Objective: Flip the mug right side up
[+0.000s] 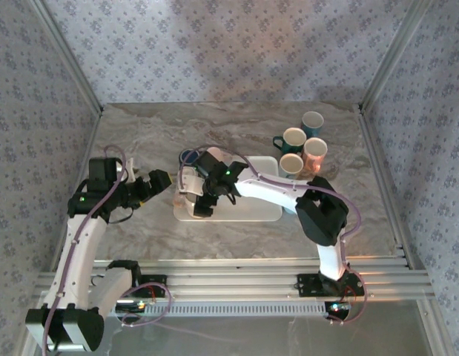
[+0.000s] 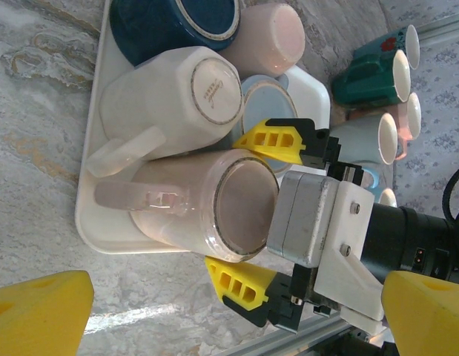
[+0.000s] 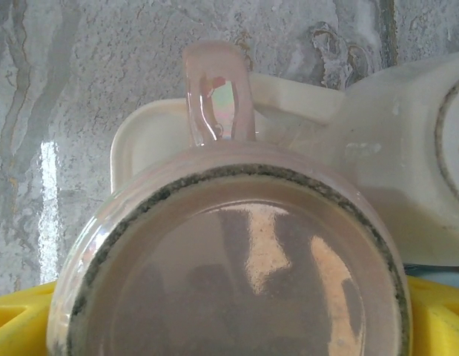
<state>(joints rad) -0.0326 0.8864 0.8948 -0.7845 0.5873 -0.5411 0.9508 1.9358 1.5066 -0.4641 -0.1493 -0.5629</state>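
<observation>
Squeezing the upside-down pink mug [image 2: 177, 200] at the near-left corner of the tray [image 2: 88, 222] could make your right jaws, now spread around it, slip on its glossy wall or push it into the white mug [image 2: 162, 96] just beside, while your left jaws hang released.

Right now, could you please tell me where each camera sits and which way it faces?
Top external: fixed above and behind the bases, looking down on the grey marble tabletop; left arm and right arm show.
Left wrist: on the left arm, looking obliquely at the white rectangular plastic tray of upturned mugs; left yellow fingers at the bottom corners.
Right wrist: above the glossy pink ceramic mug, looking straight down on its base; right yellow fingers at the lower corners.
Shared: both wrist views show that pink mug.
</observation>
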